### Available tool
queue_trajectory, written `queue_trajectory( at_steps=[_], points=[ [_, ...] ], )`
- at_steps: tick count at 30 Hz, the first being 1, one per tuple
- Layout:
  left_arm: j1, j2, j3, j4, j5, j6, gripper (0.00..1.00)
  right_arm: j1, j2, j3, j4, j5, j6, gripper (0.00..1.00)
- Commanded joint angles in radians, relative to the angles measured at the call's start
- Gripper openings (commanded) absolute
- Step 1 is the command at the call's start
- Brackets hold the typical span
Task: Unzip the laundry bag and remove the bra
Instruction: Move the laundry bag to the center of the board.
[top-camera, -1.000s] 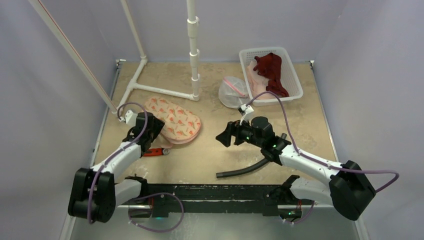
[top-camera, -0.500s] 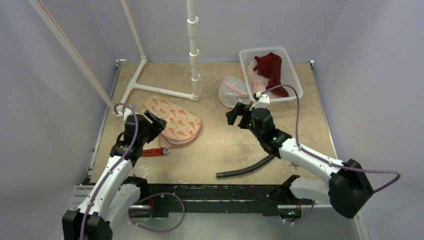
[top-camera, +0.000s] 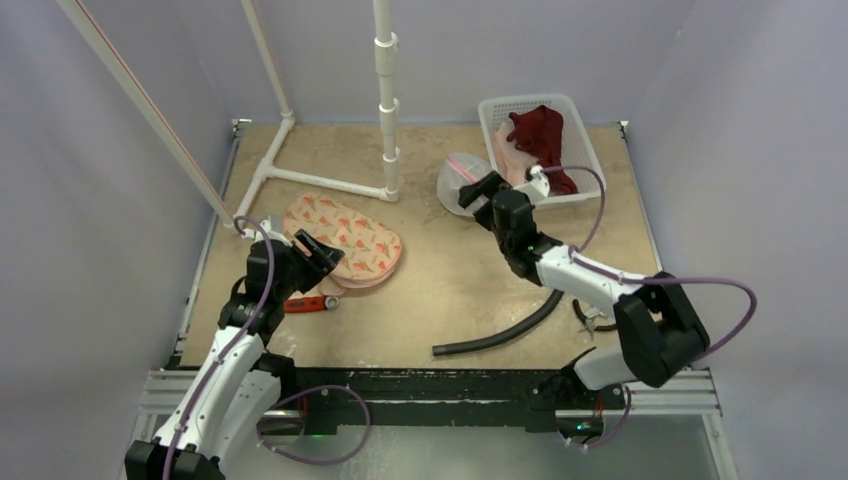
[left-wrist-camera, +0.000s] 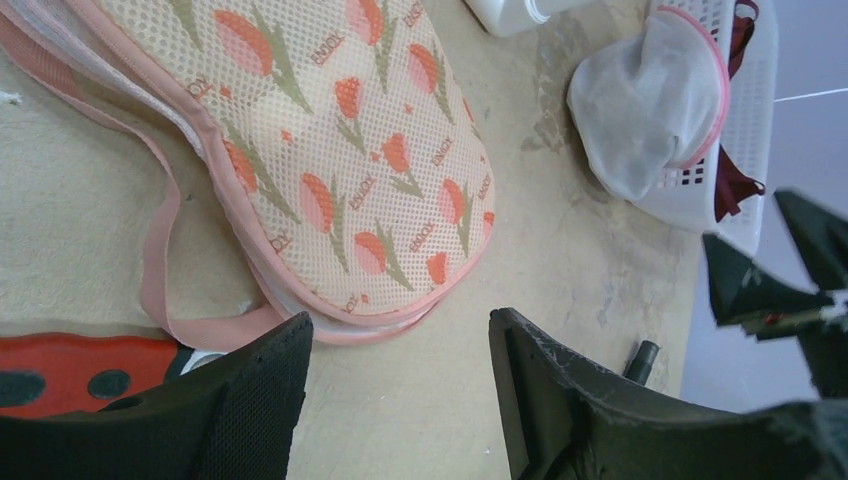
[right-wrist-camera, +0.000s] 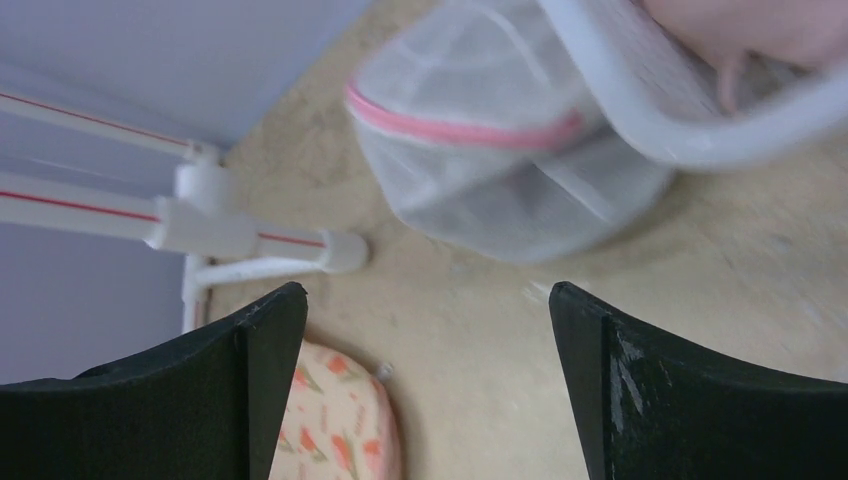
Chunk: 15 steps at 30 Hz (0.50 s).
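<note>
Since neither bag is unzipped and both grippers are empty, the step in hand looks like the approach to a zip. Places below are given from the white basket (top-camera: 592, 165), which stands at the far right of the table (top-camera: 420, 300) with red and pink garments in it.

The tulip-print laundry bag (top-camera: 350, 235) lies flat, well to the left of the basket. The smaller white mesh bag (top-camera: 455, 190) bulges just beside the basket's near left corner, seemingly touching its rim. Which one holds the bra I cannot tell, as no bra shows through either mesh.

The right gripper (right-wrist-camera: 425, 295) hovers just left of the basket, on the near side of the white bag. Its jaws are spread wide with nothing between them. The left gripper (left-wrist-camera: 400, 320) is well apart from the basket, at the near edge of the tulip bag. It is partly open and also grips nothing.

The white bag's pink zip line (right-wrist-camera: 465, 128) faces the right gripper, but its puller is too small to find.

To do this well, one gripper should pin the fabric beside the zip. The other should close on the puller alone and draw along the track, not upward. The soft mesh will probably bunch or slide otherwise.
</note>
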Motion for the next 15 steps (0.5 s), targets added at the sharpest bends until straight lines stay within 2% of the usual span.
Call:
queue_trajectory(
  at_steps=[1,4,8,15],
  points=[
    [0.005,-0.051,0.001,0.002,0.028,0.029,0.63,-0.024,0.119,0.284,-0.033,0.039,-0.155,0.91],
    [0.005,-0.071,0.009,-0.019,0.037,0.048,0.63,-0.026,0.227,0.44,-0.075,0.025,-0.365,0.88],
    [0.004,-0.081,0.017,-0.033,0.041,0.074,0.63,-0.026,0.316,0.518,-0.074,0.01,-0.582,0.87],
    [0.004,-0.05,0.025,-0.014,0.077,0.087,0.63,-0.026,0.438,0.599,-0.096,-0.013,-0.752,0.74]
  ],
)
